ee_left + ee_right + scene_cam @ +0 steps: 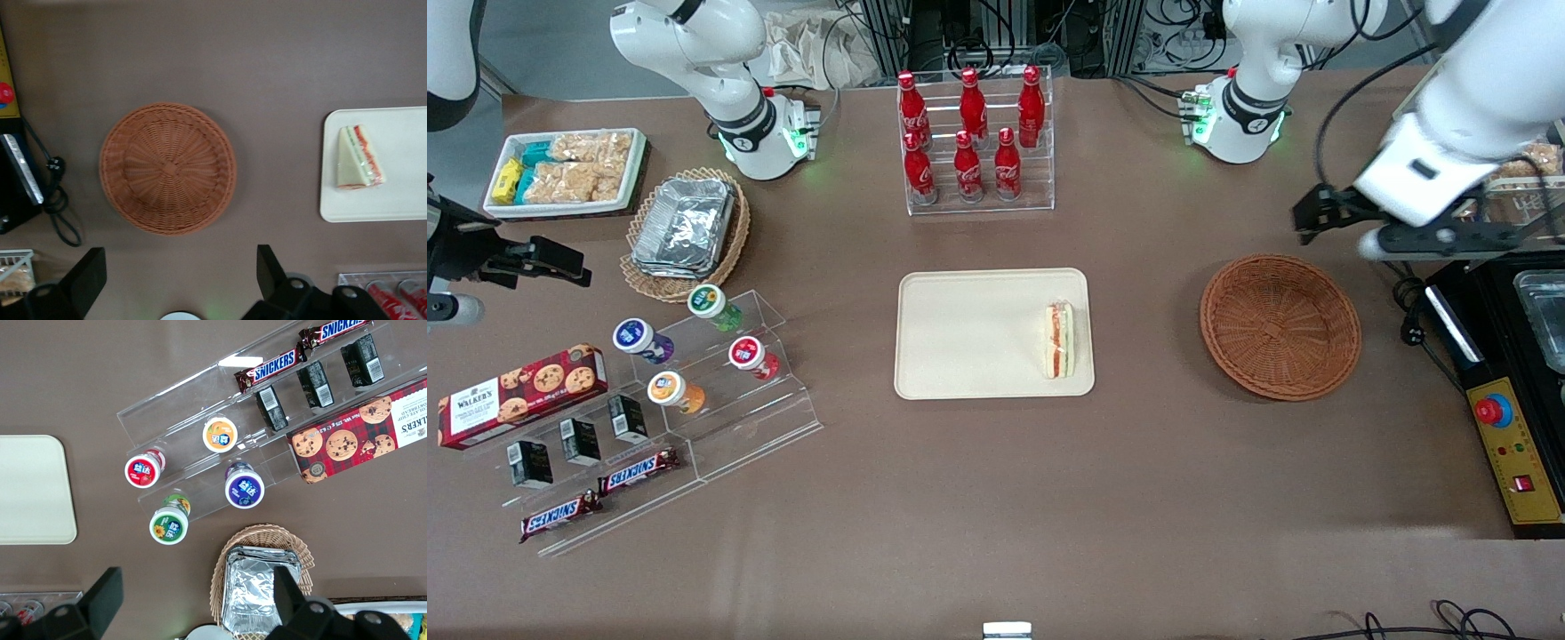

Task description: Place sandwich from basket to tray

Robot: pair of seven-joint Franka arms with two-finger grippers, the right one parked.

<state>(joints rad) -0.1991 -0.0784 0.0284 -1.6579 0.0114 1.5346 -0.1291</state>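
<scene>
The sandwich (1059, 340), a pale triangular wedge with red and green filling at its edge, lies on the cream tray (960, 338) near the end facing the basket; it also shows in the left wrist view (357, 159) on the tray (400, 193). The reddish-brown wicker basket (1280, 325) is empty, as the left wrist view (167, 167) confirms. My left gripper (1338, 222) hangs high above the table, farther from the front camera than the basket and toward the working arm's end. It is open and empty, with its fingers (265, 265) wide apart.
A clear rack of red cola bottles (971, 133) stands farther back than the tray. A black control box with a red button (1507, 444) sits at the working arm's end. Yogurt cups, Snickers bars, a cookie box and a foil-filled tan basket (685, 233) lie toward the parked arm's end.
</scene>
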